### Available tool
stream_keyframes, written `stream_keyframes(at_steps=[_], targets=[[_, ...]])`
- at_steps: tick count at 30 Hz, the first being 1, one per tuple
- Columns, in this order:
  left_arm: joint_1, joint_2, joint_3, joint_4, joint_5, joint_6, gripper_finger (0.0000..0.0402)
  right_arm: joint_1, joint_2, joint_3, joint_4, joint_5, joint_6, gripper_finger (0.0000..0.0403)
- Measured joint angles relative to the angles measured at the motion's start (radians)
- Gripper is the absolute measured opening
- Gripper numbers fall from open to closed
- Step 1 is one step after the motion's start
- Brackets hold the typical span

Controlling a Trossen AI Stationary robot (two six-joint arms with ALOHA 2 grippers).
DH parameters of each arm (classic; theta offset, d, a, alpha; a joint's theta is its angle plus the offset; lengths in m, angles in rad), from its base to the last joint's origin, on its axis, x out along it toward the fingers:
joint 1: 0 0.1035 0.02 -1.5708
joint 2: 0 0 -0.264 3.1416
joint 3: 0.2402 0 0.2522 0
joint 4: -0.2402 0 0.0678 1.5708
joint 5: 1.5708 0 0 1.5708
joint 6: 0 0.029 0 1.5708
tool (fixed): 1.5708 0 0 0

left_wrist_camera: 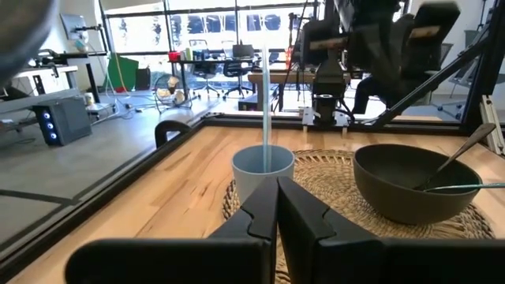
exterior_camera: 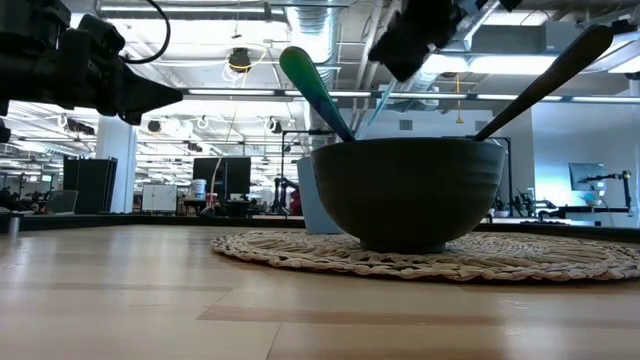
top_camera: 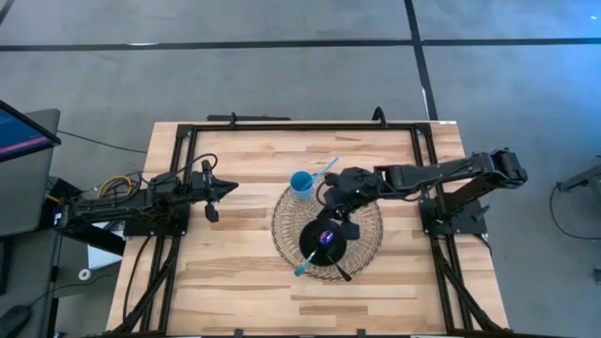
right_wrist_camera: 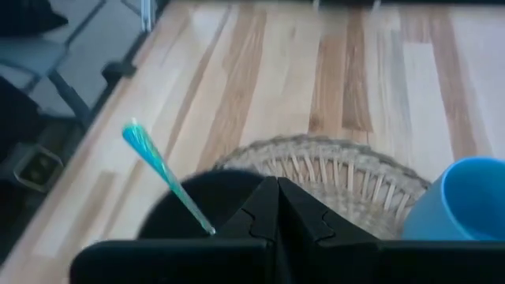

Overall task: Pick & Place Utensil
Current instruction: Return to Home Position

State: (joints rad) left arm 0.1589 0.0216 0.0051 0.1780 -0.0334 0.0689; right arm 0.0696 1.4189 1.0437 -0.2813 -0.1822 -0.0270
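A dark bowl (top_camera: 327, 242) stands on a round woven mat (top_camera: 282, 225). A teal utensil (top_camera: 305, 264) and a dark utensil (top_camera: 341, 273) lean on the bowl's rim, their handles sticking out past it. A blue cup (top_camera: 301, 183) with a straw (top_camera: 325, 170) stands at the mat's far edge. My right gripper (top_camera: 340, 214) hovers shut above the bowl (right_wrist_camera: 197, 207), over its far rim, touching nothing. My left gripper (top_camera: 212, 193) waits shut near the table's left side, pointing at the cup (left_wrist_camera: 263, 170).
The black frame rails (top_camera: 282, 125) run along the table's far edge and sides. Bare wood (top_camera: 235, 272) lies left of and nearer than the mat. In the low view the right gripper (exterior_camera: 400, 50) hangs above the bowl (exterior_camera: 410, 195).
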Motion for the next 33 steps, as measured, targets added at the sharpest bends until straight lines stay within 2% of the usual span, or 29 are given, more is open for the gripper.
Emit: stream_keyframes(at_steps=[9,20,28,33], targets=[[0.0,0.0,0.0,0.003,0.0,0.001,0.001,0.002,-0.001,0.086,-0.016,-0.003,0.046,0.0001],[0.0,0.0,0.0,0.006,0.0,0.001,0.001,0.001,-0.02,0.226,-0.273,-0.003,-0.003,0.0001],[0.0,0.019,0.001,0.01,0.0,0.001,0.001,-0.001,-0.21,0.233,-0.363,-0.004,-0.086,0.0001],[0.0,0.052,0.001,0.012,0.0,0.001,0.001,-0.016,-0.356,0.14,-0.325,-0.003,-0.154,0.0001]])
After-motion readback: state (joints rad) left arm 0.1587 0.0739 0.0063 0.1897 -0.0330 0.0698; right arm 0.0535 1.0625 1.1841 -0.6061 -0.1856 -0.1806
